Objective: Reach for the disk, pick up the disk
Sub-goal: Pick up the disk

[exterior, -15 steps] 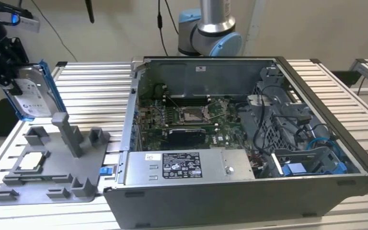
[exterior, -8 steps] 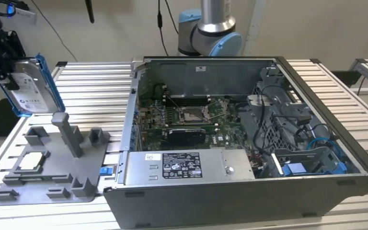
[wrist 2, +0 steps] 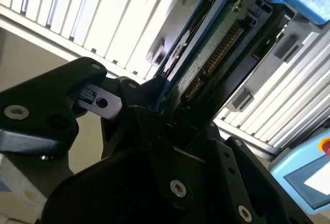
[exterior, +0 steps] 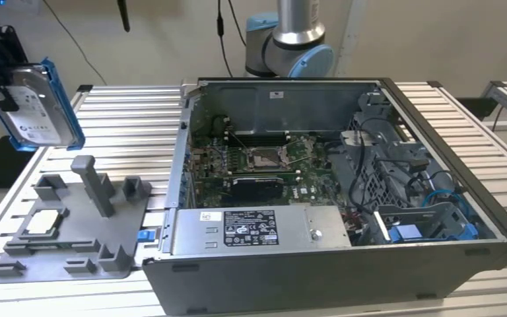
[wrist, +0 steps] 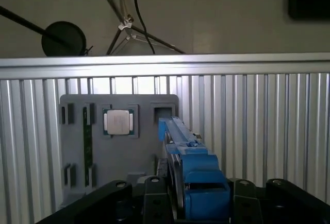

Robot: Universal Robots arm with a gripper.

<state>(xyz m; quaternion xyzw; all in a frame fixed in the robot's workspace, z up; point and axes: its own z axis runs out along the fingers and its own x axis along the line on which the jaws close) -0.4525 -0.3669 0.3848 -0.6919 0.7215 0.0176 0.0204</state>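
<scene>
The disk [exterior: 35, 109], a silver-grey drive with a white label in a bright blue caddy, hangs upright in the air at the exterior view's far left, above the table's left edge. My black gripper [exterior: 7, 92] is shut on it from above. In the second wrist view the disk's [wrist 2: 216, 49] circuit-board underside and blue frame stick out from between the black fingers [wrist 2: 154, 131]. In the first wrist view the blue caddy edge [wrist: 191, 177] rises between the finger housings, over the grey fixture plate [wrist: 118, 157].
An open computer case [exterior: 465, 198] fills the table's middle and right, with a long grey box [exterior: 263, 228] at its front. The grey fixture plate [exterior: 68, 228] with an upright post [exterior: 95, 185] and a small silvery chip [exterior: 42, 224] lies below the disk. The arm's base [exterior: 284, 46] stands behind.
</scene>
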